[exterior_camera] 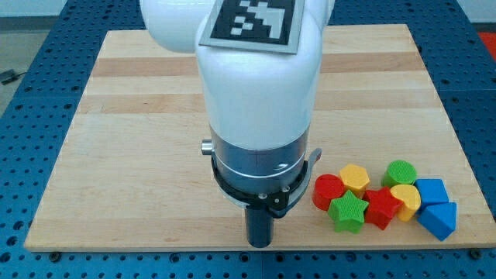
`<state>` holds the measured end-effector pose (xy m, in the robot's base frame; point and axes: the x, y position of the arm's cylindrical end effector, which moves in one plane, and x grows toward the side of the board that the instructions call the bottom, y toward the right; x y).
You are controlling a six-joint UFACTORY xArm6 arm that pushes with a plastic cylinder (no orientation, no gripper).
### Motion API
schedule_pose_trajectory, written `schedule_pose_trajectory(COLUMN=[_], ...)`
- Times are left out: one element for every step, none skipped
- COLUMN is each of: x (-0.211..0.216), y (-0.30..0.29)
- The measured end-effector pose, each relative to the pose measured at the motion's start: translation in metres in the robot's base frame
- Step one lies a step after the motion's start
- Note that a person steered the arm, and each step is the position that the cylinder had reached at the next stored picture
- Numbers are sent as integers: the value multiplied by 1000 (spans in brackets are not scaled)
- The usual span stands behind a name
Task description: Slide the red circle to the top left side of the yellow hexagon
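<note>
My tip [260, 243] sits low on the wooden table [132, 155], close to the bottom edge and about halfway along it. It is the end of a dark rod, so it has nothing to open or shut, and it is not touching any block. The big white arm [256, 85] stands over it and hides the middle of the table. The red circle [328, 191] lies to the view's right of my tip and a little higher up, near it but with bare wood between them. The red circle is at the left end of a bunch of blocks packed together near the bottom right corner of the table. The yellow hexagon [355, 178] touches the red circle on its upper right side. The green star [347, 211] sits just below them both, touching the red circle. Next to the green star is a red star [380, 208], and beside that a yellow heart [406, 200]. A green circle [401, 173] sits above the yellow heart. Two blue blocks are at the far right, a blue block [431, 191] with flat sides and a blue triangle [439, 219] below it, close to the table's right edge.
</note>
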<state>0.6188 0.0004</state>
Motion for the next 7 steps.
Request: schedule_pose_trajectory(x=[0,-1,-7,-8,-32,-68,-99], y=[10,23,37,59,69,69,63])
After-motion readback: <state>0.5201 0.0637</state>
